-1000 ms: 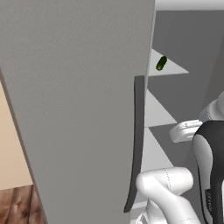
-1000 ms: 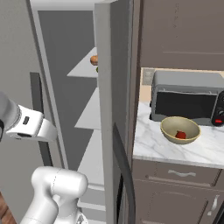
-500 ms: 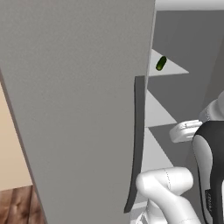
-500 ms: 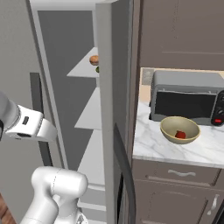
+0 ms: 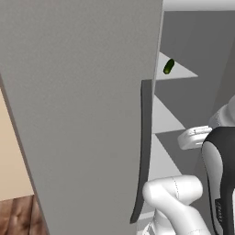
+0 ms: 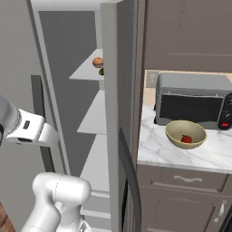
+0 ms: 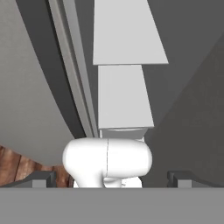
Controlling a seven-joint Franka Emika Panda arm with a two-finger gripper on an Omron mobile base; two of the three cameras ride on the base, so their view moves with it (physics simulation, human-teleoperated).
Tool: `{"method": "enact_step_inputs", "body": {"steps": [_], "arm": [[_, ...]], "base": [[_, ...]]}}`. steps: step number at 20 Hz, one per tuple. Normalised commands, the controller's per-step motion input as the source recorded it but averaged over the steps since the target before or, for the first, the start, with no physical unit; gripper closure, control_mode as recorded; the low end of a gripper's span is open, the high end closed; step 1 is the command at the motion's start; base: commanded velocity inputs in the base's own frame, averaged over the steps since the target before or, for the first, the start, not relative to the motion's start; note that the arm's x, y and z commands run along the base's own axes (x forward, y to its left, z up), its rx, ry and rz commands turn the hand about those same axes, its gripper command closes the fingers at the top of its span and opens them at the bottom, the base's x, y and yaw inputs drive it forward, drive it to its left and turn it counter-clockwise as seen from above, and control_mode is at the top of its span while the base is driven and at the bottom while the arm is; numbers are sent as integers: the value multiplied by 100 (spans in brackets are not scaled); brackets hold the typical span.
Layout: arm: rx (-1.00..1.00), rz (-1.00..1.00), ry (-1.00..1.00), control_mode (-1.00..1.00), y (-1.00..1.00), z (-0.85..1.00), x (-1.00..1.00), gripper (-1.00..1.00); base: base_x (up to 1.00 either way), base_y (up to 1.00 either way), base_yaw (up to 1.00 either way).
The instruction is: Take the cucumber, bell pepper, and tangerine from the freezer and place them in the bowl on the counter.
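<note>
Freezer (image 5: 82,114) open, door swung wide. Cucumber (image 5: 169,66) on the top shelf, lying with long axis running front to back, slightly angled. Tangerine (image 6: 97,62) on the same shelf, just beside the cucumber's end. Bell pepper (image 6: 186,139) inside the bowl (image 6: 174,131) on the counter (image 6: 181,156), before the microwave (image 6: 192,102). Gripper (image 7: 112,178) fingers spread wide apart, holding nothing, aimed down along the lower shelves.

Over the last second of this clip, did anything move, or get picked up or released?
Nothing visibly changed. The cucumber and tangerine lie on the upper freezer shelf as before, the bell pepper sits in the bowl on the counter, and the gripper stays open and empty, pointing down along the shelves.
</note>
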Motion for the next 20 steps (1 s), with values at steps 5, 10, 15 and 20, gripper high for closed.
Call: {"method": "enact_step_inputs", "body": {"steps": [5, 10, 15, 20], "arm": [[0, 0, 0, 100, 0, 0, 0, -100], [0, 0, 0, 100, 0, 0, 0, -100], [0, 0, 0, 100, 0, 0, 0, -100], [0, 0, 0, 100, 0, 0, 0, -100]], "base": [[8, -5, -27], [6, -12, -29], [7, -12, -9], [0, -22, 0]]}}
